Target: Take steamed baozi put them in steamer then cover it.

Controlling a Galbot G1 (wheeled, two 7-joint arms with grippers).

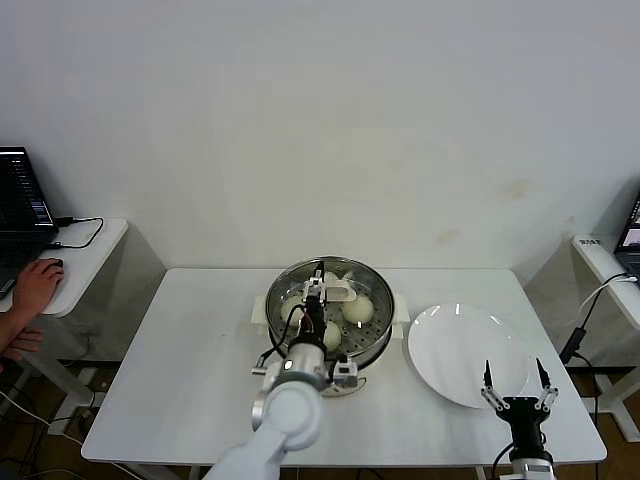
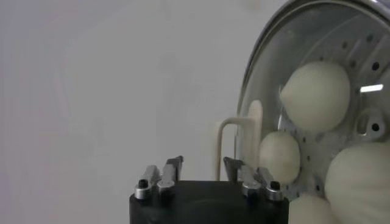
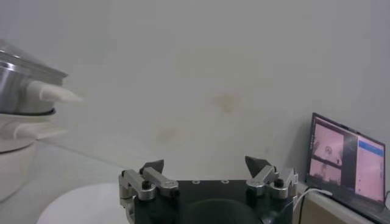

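With the steamed baozi [image 1: 358, 308] seated in the steamer [image 1: 372, 345] at mid-desk and the glass cover [image 2: 317, 36] over them, the left end effector [image 1: 318, 292] hovers open-fingered beside the cover's handle [image 2: 234, 143], while the right end effector [image 1: 519, 383] idles open over the plate [image 1: 450, 345] near the desk's right edge.

cover [image 1: 335, 292] and left hand [image 1: 313, 300] block steamer [image 1: 375, 335]

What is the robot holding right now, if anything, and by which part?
Nothing. The left gripper is open above the cover, which sits on the steamer; its handle lies beyond the fingers. The right gripper is open and empty by the plate.
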